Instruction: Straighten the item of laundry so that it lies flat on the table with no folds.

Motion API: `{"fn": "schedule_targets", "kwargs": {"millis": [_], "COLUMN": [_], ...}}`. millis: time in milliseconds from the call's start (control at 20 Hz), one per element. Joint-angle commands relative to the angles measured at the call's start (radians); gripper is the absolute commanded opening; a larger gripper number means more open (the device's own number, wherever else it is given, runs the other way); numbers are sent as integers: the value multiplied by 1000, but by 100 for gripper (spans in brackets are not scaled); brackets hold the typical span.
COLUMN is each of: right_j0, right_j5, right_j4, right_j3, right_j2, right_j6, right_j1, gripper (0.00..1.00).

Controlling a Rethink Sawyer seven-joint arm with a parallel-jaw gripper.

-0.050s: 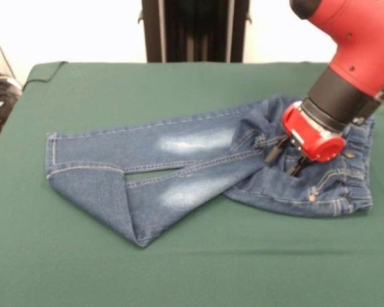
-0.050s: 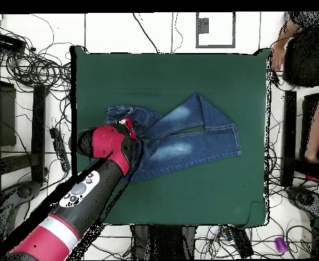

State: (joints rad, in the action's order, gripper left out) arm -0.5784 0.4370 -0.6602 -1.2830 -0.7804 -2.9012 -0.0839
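Note:
The item of laundry (image 1: pixel 179 166) is a small pair of blue jeans lying across the middle of the green table (image 1: pixel 179 89). Its legs run to the left in the front view. The nearer leg is folded back on itself into a point near the front. The waistband end on the right is bunched and doubled over. My gripper (image 1: pixel 287 160) is down on that waist end, fingers (image 1: pixel 275 152) spread apart and open, tips at the denim. In the overhead view the jeans (image 2: pixel 189 136) fan out to the right of my gripper (image 2: pixel 129 128).
Green cloth (image 2: pixel 175 75) shows on every side of the jeans. A person (image 2: pixel 308 54) sits at the top right corner of the overhead view, beyond the table edge. Cables and stands (image 2: pixel 26 68) crowd the floor on the left.

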Motion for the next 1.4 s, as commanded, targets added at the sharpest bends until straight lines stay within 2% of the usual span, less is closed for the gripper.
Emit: {"fn": "schedule_targets", "kwargs": {"millis": [50,250,300,400,550,650,850,1000,1200,1400], "right_j0": [-29,-2,20,79,154,206,362,526,689,774], "right_j5": [-241,-279,-290,-388,-528,-551,-412,-405,-447,-512], "right_j4": [-167,-125,-97,-15,107,166,241,356,514,682], "right_j3": [169,138,116,70,49,3,-202,-350,-447,-452], "right_j2": [273,343,388,495,615,696,890,1062,1224,1307], "right_j6": [-277,-205,-160,-87,-97,-103,16,98,123,115], "right_j1": [-128,-89,-62,-13,25,74,243,329,349,320], "gripper": [100,100,100,100,100,100,100,100,100,100]}}
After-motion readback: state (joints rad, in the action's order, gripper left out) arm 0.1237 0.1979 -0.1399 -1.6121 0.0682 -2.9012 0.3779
